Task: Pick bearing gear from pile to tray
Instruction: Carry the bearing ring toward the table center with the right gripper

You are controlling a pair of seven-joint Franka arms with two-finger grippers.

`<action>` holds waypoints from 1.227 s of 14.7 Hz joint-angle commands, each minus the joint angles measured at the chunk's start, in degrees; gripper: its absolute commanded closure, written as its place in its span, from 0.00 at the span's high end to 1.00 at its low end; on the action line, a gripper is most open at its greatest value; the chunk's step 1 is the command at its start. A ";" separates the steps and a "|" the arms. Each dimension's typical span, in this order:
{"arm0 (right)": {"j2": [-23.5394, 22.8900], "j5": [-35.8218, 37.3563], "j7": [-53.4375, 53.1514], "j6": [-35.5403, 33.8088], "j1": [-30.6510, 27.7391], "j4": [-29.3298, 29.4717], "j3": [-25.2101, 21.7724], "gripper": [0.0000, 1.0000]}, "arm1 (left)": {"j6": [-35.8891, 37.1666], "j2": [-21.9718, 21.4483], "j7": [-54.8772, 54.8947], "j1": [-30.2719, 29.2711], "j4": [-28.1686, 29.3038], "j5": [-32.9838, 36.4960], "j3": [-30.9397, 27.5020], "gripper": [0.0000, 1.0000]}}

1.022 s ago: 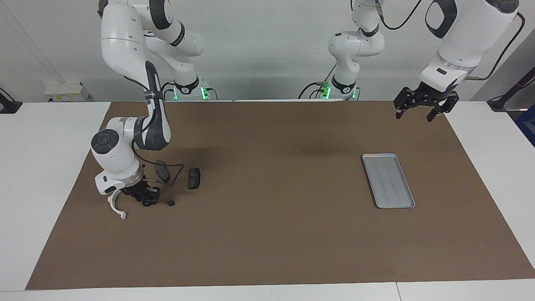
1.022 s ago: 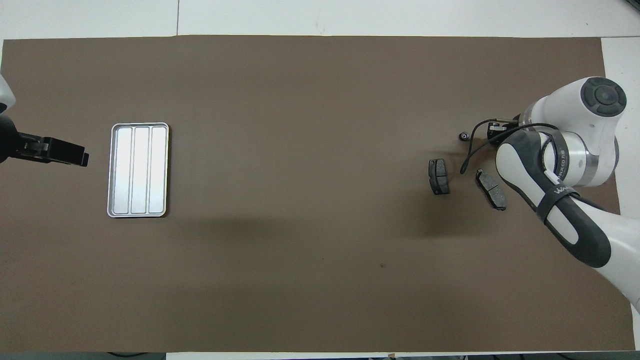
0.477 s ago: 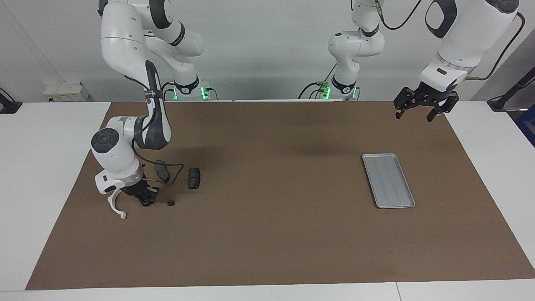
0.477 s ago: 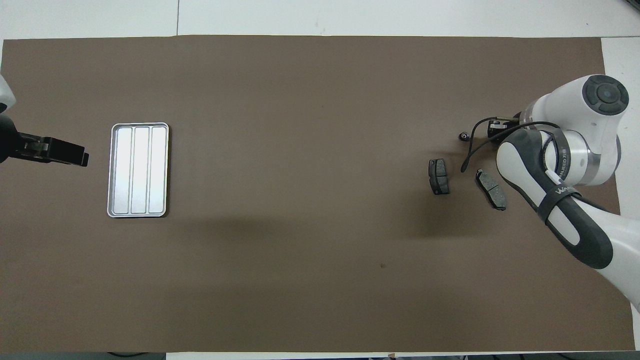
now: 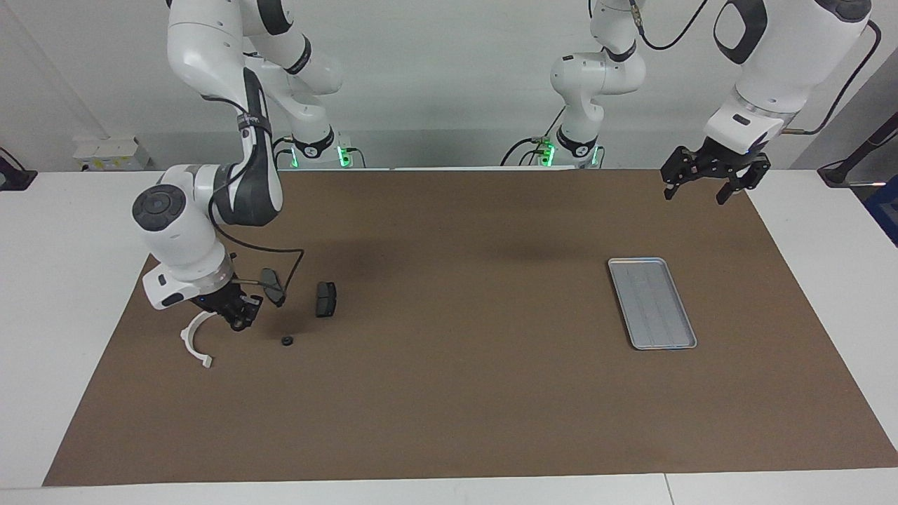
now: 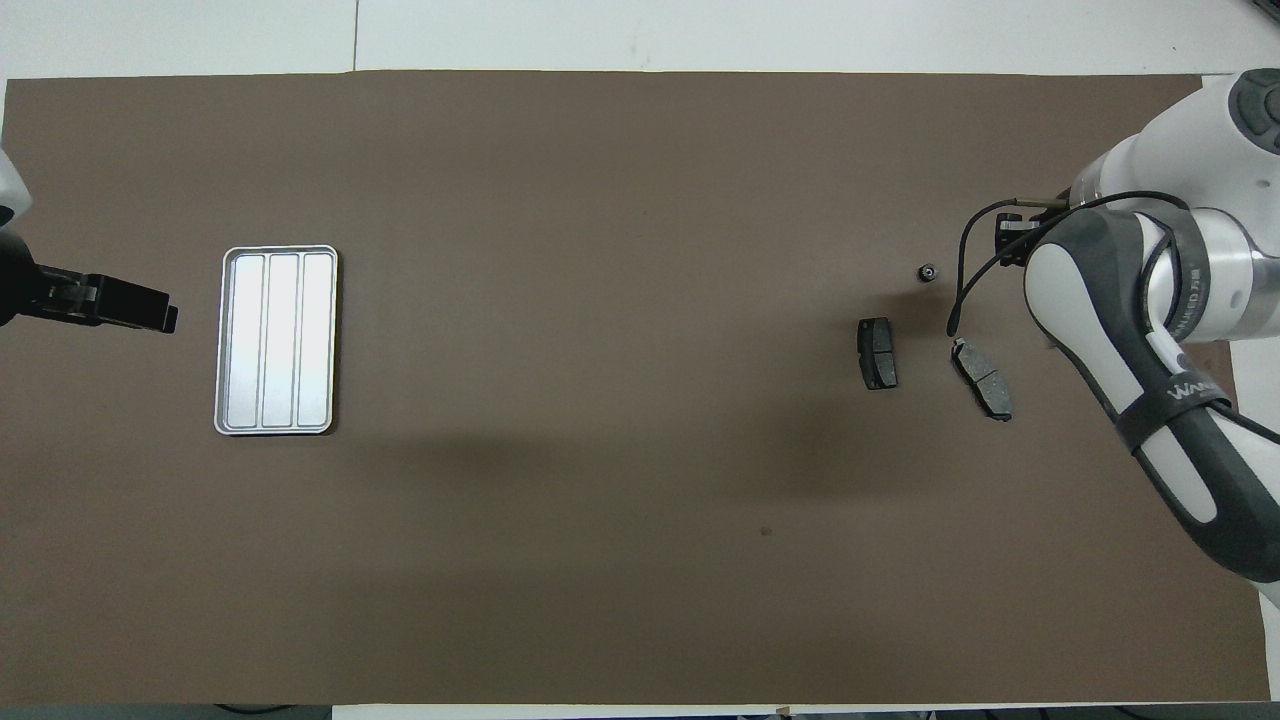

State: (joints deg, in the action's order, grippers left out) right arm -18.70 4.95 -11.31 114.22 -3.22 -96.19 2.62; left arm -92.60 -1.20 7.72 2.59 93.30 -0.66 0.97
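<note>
Black gear (image 5: 240, 324) sits pinched in my right gripper (image 5: 238, 321) above the pile (image 5: 286, 341); a thin hold could drop it before the tray (image 5: 652, 302). My left gripper (image 5: 707, 188), spread, waits.

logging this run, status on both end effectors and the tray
Right end effector shut on a small black piece, raised over the pile. Left end effector open, waiting near the tray. Tray empty. Nothing in the way.

White table (image 5: 77, 231) with a big brown mat (image 5: 463, 393), silver tray (image 5: 652, 303) on the mat, two dark plates (image 5: 325, 299), white curved piece (image 5: 194, 340), tiny black round piece (image 5: 286, 341)
</note>
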 commanded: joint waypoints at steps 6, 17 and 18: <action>7.18 0.14 -13.35 -13.84 11.81 4.43 0.19 0.00 | -1.18 -1.70 0.54 0.14 1.88 0.93 -0.09 1.00; 6.40 -1.70 -46.77 -9.91 29.93 2.94 0.46 0.00 | -1.18 -1.62 0.54 0.14 1.97 1.01 -0.09 1.00; 5.52 -1.70 -48.53 -8.50 30.81 2.24 0.46 0.00 | -1.18 -1.62 0.54 0.14 1.97 0.93 -0.09 1.00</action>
State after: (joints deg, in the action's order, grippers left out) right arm -12.06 4.31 -56.58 102.57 26.73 -92.34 3.22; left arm -92.60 -1.20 7.72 2.59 93.30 -0.66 0.97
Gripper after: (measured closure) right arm 0.656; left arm 0.000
